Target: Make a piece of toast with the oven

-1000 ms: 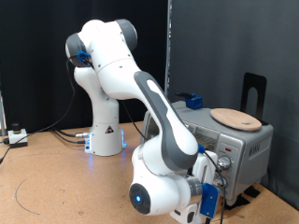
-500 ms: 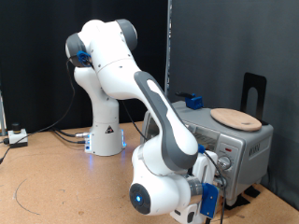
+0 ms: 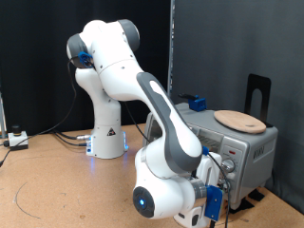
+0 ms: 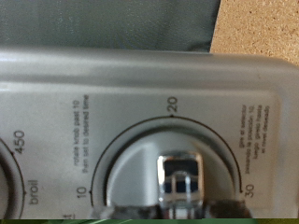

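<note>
Silver oven [image 3: 249, 144] at the table's [image 3: 57, 180] right edge, gripper [image 3: 220, 173] at its shiny knob [image 4: 182, 177], closed on it, round wooden board [image 3: 238, 121] on top

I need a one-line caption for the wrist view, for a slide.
Close-up of the oven control panel: the timer knob with dial marks 10, 20 and 30, seen from the hand's camera.

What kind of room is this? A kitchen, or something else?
Probably a lab or test room, not a kitchen: a white robot arm stands on a bare wooden table against black curtains, working at a toaster oven.
</note>
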Controlling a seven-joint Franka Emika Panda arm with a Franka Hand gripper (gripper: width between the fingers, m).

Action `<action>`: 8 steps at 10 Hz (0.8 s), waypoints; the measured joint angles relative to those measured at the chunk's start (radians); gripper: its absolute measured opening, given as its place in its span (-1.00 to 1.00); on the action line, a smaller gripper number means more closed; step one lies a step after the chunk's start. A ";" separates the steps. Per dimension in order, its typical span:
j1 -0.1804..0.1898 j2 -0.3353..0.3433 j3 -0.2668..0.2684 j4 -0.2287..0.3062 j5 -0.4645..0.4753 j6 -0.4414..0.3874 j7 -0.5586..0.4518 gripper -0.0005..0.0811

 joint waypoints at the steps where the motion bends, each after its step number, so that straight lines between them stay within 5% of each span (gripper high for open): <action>1: 0.000 0.000 0.000 0.000 0.000 0.000 -0.005 -0.76; 5: -0.030 -0.065 0.030 -0.109 0.086 0.135 -0.368 -0.76; 8: -0.034 -0.081 0.034 -0.135 0.114 0.163 -0.460 -0.76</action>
